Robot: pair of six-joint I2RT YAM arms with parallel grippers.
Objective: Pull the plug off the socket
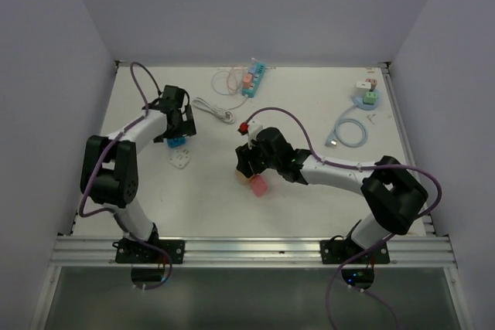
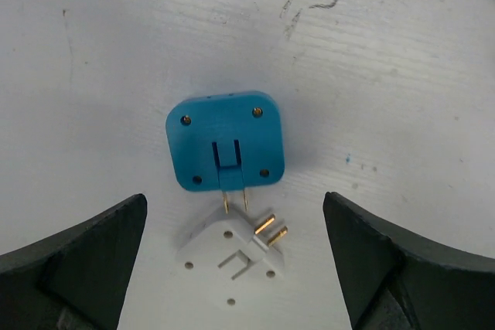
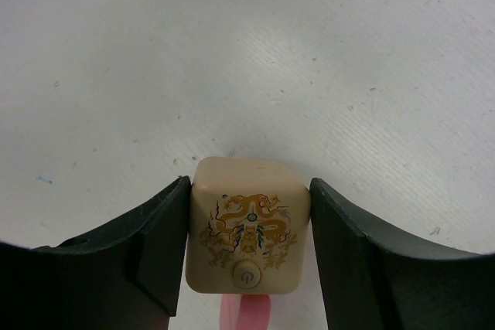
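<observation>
- Table (image 1: 309,83), white, carries everything; places below are given from the cream socket cube (image 1: 244,178) (image 3: 247,226), which sits near the middle, toward the near edge
- Right arm (image 1: 340,171) stretches in from the cube's right, and the right gripper (image 1: 249,174) (image 3: 249,191) is clamped on the cube, one dark finger against each side
- Left arm (image 1: 116,168) stands well to the cube's left; the left gripper (image 1: 179,133) (image 2: 233,205) hangs with jaws spread wide, holding nothing
- Power strip (image 1: 254,79), teal, lies far behind the cube by the back wall
- Blue cable (image 1: 348,130) is coiled behind and to the cube's right
- Cube's face toward the right gripper shows a gold dragon print and a round power button
- Pink piece (image 1: 259,185) (image 3: 246,313) touches the cube on its near side; whether the two are joined I cannot tell
- Blue plug (image 1: 177,143) (image 2: 226,141) lies flat on the table to the cube's left, just beyond the open jaws and touching neither finger, its two brass prongs reaching the white plug's edge
- White plug (image 1: 180,158) (image 2: 236,249) lies just nearer than the blue one, also left of the cube
</observation>
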